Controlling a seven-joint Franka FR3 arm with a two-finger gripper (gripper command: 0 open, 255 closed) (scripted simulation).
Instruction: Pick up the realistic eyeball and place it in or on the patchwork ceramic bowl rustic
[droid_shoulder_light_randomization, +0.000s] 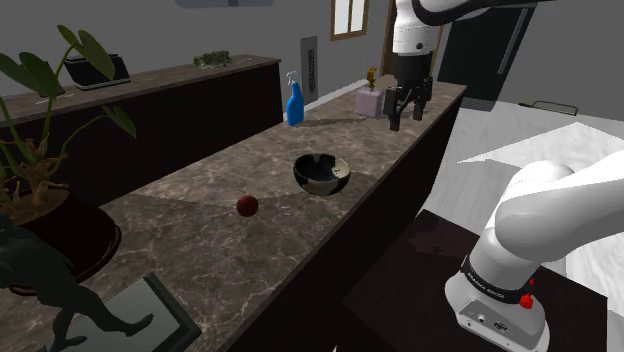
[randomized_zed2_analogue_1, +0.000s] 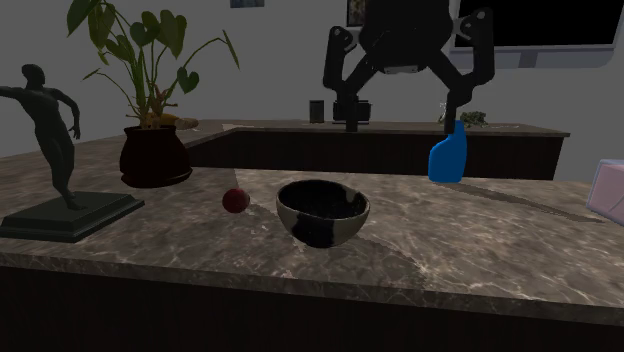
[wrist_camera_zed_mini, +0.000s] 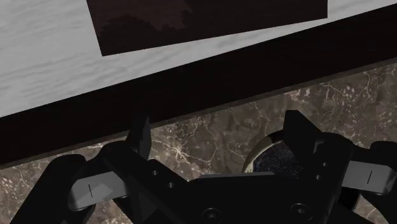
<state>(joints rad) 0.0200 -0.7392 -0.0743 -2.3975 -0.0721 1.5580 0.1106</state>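
Observation:
The eyeball (droid_shoulder_light_randomization: 247, 206) looks like a small dark red ball lying on the marble counter (droid_shoulder_light_randomization: 200, 250). To its right in the shoulder view stands the bowl (droid_shoulder_light_randomization: 322, 173), pale-rimmed with a dark mottled inside, upright and with nothing in it. My gripper (droid_shoulder_light_randomization: 407, 105) hangs open above the counter's far end, well away from both. From the second exterior view the eyeball (randomized_zed2_analogue_1: 236, 200) lies just left of the bowl (randomized_zed2_analogue_1: 322, 212), and the gripper (randomized_zed2_analogue_1: 400, 108) spreads its fingers high to their right, nearer the camera. In the wrist view part of the bowl's rim (wrist_camera_zed_mini: 267, 149) peeks out beside one finger of the gripper (wrist_camera_zed_mini: 219, 135).
A blue spray bottle (droid_shoulder_light_randomization: 294, 100) and a pink soap dispenser (droid_shoulder_light_randomization: 370, 98) stand near the counter's far end. A potted plant (droid_shoulder_light_randomization: 40, 170) and a dark figurine (randomized_zed2_analogue_1: 55, 130) on a slab occupy the near end. The counter's edge drops to the floor (wrist_camera_zed_mini: 44, 57).

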